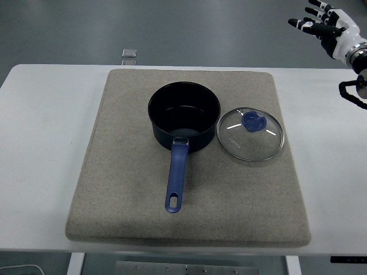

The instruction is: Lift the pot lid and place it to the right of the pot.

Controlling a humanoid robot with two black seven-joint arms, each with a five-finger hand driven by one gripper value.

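Note:
A dark blue pot point(184, 114) stands uncovered in the middle of a grey mat point(126, 189), its blue handle point(176, 177) pointing toward the near edge. The glass lid point(251, 134) with a blue knob point(253, 121) lies flat on the mat just right of the pot, close to its rim. My right hand point(319, 22) is high at the top right corner, beyond the table's far edge, fingers spread and holding nothing. It is well away from the lid. The left arm is out of view.
The white table point(40, 143) surrounds the mat on all sides. A small silvery square object point(130, 52) lies just past the table's far edge, at the back left.

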